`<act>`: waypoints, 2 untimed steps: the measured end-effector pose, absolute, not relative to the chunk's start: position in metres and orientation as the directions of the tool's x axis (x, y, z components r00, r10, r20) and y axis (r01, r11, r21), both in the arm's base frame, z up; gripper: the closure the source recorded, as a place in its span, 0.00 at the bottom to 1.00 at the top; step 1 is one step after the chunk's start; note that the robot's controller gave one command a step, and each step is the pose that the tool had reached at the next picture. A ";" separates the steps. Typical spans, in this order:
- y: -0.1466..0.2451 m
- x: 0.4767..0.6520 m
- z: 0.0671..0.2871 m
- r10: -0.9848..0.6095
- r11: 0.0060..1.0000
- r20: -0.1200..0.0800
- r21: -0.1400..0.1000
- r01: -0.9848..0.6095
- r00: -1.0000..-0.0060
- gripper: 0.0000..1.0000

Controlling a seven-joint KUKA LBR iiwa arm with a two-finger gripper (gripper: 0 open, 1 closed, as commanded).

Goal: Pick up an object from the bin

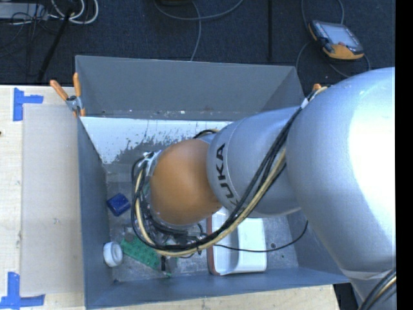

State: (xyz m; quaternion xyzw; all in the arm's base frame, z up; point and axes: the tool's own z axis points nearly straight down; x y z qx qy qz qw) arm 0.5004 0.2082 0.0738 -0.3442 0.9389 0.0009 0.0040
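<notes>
My gripper (165, 245) is a dark shape low in the bin's front left part, tucked under the wrist. Right beneath it lies a flat green piece (141, 253), set at a slant, with its right end reaching under the gripper. A small white round cap (112, 254) rests just left of the green piece, near the front left corner. A small blue block (118, 204) sits further back along the left wall. To the gripper's right lies a white flat box with a dark red edge (240, 245).
The arm comes in from the right and covers the bin's middle and right side. Its orange wrist cover and black and yellow cables hang over the gripper. The bin's left wall and front wall stand close to the gripper.
</notes>
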 end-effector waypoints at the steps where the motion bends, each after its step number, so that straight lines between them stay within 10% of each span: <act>1: 0.206 0.549 0.189 -0.642 0.767 -0.010 -0.004 -0.642 -0.767 1.00; 2: 0.176 0.522 0.282 -0.918 0.398 -0.003 -0.002 -0.918 -0.398 1.00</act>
